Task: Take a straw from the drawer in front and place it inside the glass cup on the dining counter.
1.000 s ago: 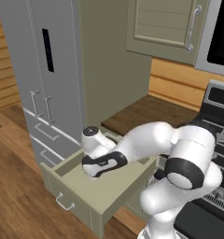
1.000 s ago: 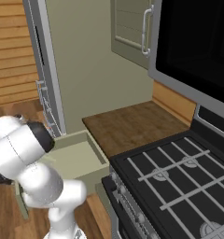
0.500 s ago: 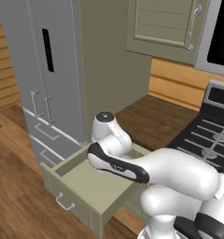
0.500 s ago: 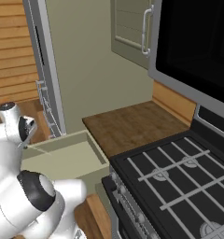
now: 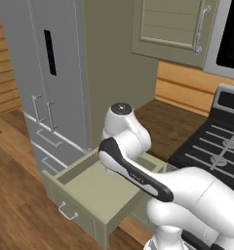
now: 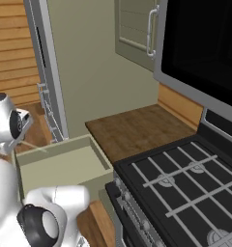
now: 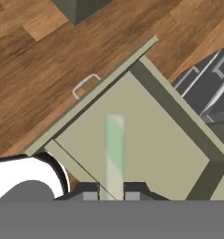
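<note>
In your left base view, the grey fridge stands at the left with its lower drawers, and just right of it the drawer is pulled out over the wood floor, its small silver handle on the front panel. The white arm curves over the drawer's right half, and the stove sits at the far right beyond a brown countertop.

In your right base view, the straw shows at the left as a thin pale stick slanting out from the arm's hand, above the rear left corner of the open drawer. Right of the drawer lies the countertop, then the stove with the dark oven front above it.

In your hand view, the drawer's handle sits left of centre on the front panel, and the drawer floor spreads below and to the right. The gripper has its two dark tips pressed together on the straw, which rises pale green from between them, straight up the middle of the view and over the bare drawer floor. You have the straw pinched and lifted clear of the drawer bottom
</note>
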You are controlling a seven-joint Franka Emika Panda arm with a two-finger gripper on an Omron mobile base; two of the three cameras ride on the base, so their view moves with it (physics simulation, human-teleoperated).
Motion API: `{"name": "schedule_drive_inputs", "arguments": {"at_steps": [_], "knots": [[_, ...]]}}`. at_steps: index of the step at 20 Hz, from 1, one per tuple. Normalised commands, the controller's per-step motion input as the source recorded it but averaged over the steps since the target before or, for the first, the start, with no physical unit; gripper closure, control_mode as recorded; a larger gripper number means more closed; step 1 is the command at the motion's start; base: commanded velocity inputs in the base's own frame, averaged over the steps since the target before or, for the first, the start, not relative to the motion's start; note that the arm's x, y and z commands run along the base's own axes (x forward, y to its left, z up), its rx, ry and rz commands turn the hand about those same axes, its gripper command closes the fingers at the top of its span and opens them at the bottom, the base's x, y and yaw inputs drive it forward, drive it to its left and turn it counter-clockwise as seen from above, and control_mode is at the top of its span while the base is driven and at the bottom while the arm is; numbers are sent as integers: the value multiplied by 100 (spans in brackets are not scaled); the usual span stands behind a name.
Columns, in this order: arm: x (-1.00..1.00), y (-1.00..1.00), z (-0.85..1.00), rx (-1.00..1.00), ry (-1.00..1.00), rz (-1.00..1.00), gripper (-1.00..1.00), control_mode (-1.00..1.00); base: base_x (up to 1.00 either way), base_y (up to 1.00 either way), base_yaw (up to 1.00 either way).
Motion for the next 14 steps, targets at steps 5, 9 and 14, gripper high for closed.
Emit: {"name": "schedule_drive_inputs", "arguments": {"at_steps": [5, 9, 14], "knots": [[-12, 0, 26, 0, 0, 0, 100, -100, 0, 0, 0], [0, 0, 0, -3, 0, 0, 100, -100, 0, 0, 0], [-13, 2, -3, -2, -2, 0, 100, 100, -31, 13, 1]]}}
